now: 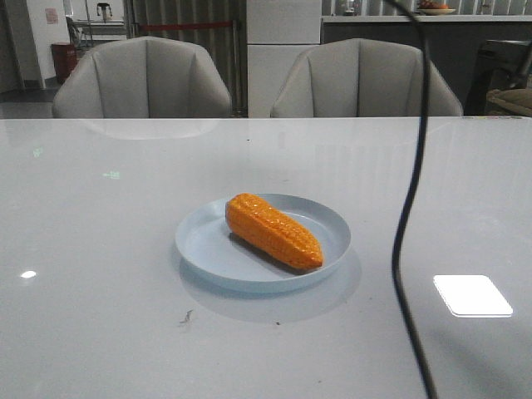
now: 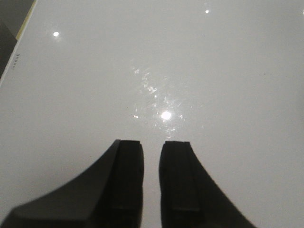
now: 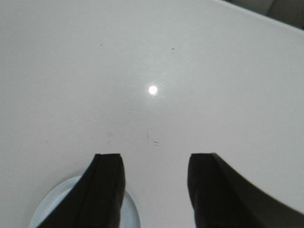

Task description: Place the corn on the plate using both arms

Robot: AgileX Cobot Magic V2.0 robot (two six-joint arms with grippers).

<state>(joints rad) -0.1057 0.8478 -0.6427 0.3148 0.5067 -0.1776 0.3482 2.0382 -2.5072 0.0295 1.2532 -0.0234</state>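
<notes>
The orange corn [image 1: 273,230] lies on its side inside the pale blue plate [image 1: 198,249] at the table's middle, its tapered end pointing front right. No gripper shows in the front view. In the left wrist view my left gripper [image 2: 151,142] hangs over bare white table, its jaws nearly together with only a narrow slit and nothing between them. In the right wrist view my right gripper [image 3: 154,156] is part open and empty, with part of the plate's rim [image 3: 133,216] showing behind one finger [image 3: 107,190]. The corn is out of both wrist views.
A black cable [image 1: 407,216] hangs down the right side of the front view. Two grey chairs [image 1: 141,79] stand behind the table's far edge. Bright light reflections lie on the glossy tabletop [image 1: 472,295].
</notes>
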